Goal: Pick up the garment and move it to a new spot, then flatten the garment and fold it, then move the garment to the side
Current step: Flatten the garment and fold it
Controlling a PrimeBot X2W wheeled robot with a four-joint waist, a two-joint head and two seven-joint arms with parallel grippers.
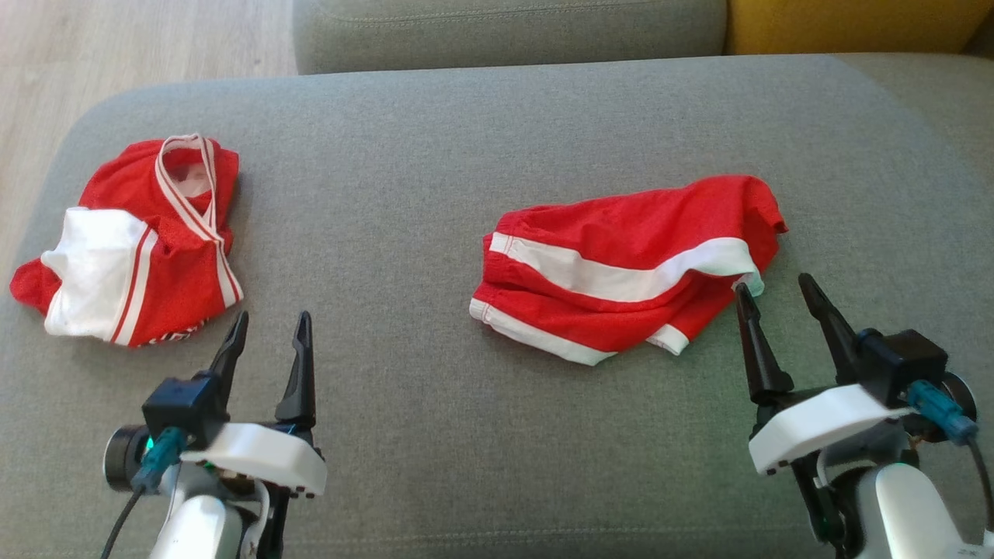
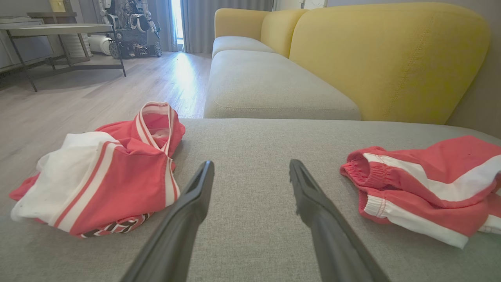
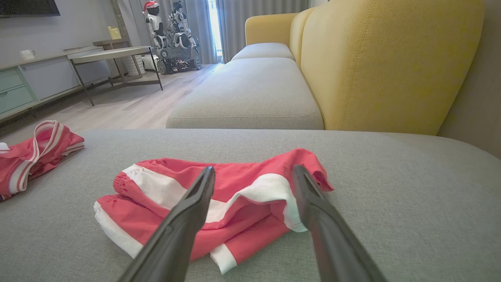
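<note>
Noted left pincer (image 1: 273, 317) and right pincer (image 1: 773, 281) spread wide, empty. Saw yellow backrest (image 2: 387, 58) from wrist views; found red shorts (image 1: 621, 233) cropped in left wrist view.

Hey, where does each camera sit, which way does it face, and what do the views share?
Head view: on the head, looking down at the grey cushion; left end effector and right end effector at bottom.
Left wrist view: left wrist, facing across the cushion between shirt and shorts; own fingers show.
Right wrist view: right wrist, facing the shorts; own fingers show.
All three share shirt and shorts.
</note>
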